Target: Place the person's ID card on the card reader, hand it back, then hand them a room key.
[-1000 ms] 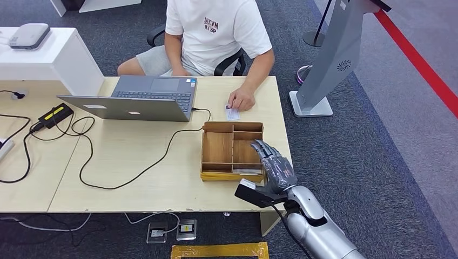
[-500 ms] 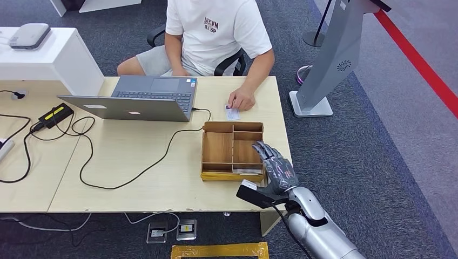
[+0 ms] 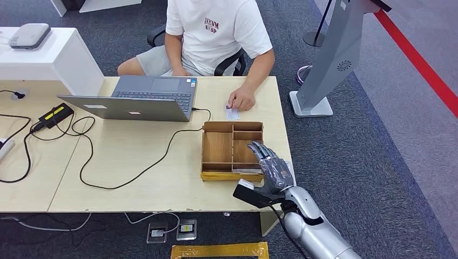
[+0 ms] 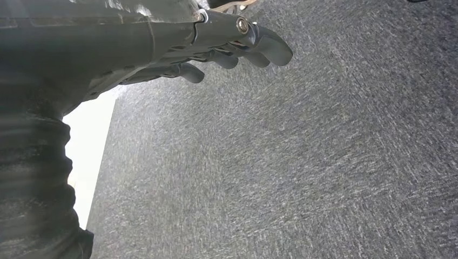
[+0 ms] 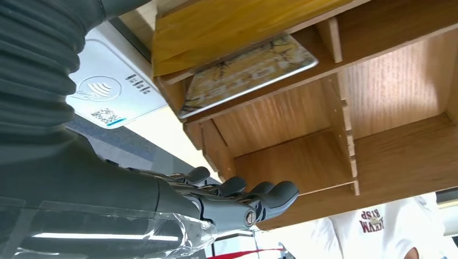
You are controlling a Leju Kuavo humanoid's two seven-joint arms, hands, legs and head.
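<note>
One person [image 3: 216, 38] is sitting at the far side of one long table [image 3: 135, 178]. One open laptop [image 3: 135, 100] is resting on it, along with one wooden tray [image 3: 232, 151] that is showing five compartments. One small card [image 3: 232, 113] is lying under the person's one visible hand [image 3: 241, 100], and one patterned card [image 5: 246, 73] is lying in the tray's narrow near compartment. One white card reader [image 5: 116, 89] is sitting just beside the tray. Two robot hands are showing: one right hand [image 3: 273, 167] over the tray and one left hand [image 4: 216, 48] hanging over carpet. One black power brick [image 3: 54, 115] is lying by the cables.
</note>
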